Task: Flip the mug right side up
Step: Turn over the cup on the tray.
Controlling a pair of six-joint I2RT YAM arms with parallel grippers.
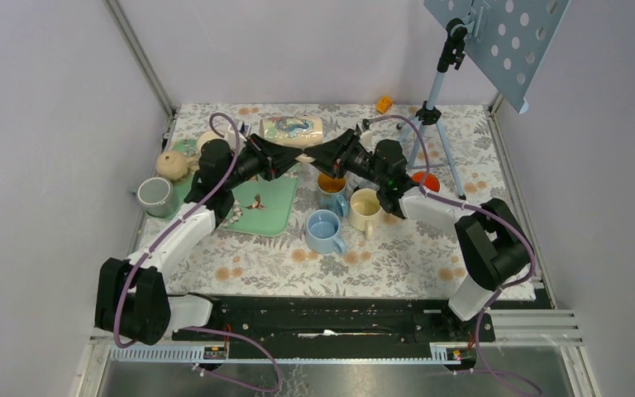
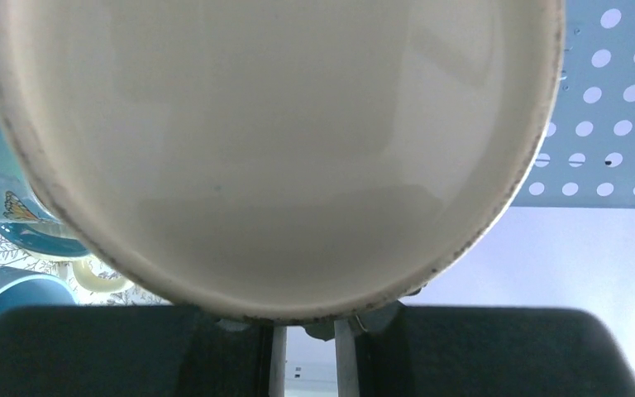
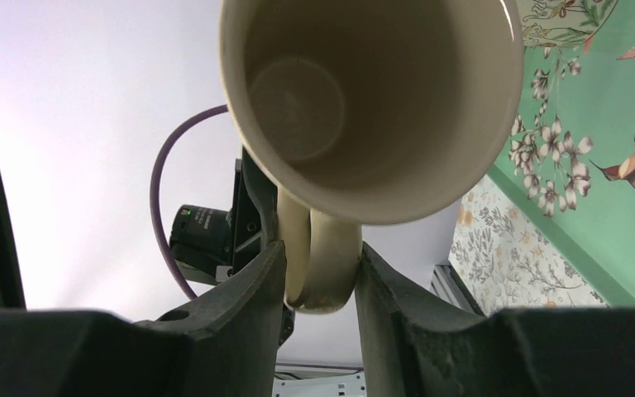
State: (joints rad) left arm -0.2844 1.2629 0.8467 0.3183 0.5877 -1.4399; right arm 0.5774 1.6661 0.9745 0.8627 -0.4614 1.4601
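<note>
The right gripper (image 3: 321, 263) is closed narrowly on the handle (image 3: 331, 248) of the mug (image 3: 364, 99), with one finger pressed to each side of the loop. The left gripper (image 2: 304, 335) has its jaws drawn almost together right under the mug's cream base, holding it from the other end. Between the two arms this one floral mug hangs on its side in the air, over the far middle of the worktop (image 1: 397, 256), its mouth toward the right arm.

Below it stand four more mugs. Three are clustered mid-worktop: an orange-lined mug (image 1: 331, 182), a cream mug (image 1: 365, 207) and a blue mug (image 1: 323, 231). A grey mug (image 1: 155, 197) sits at the left edge. One green bird-print tray (image 1: 269, 211) lies left of centre, one tripod (image 1: 432, 116) stands toward the far right corner, and one small orange piece (image 1: 384, 104) sits at the far edge.
</note>
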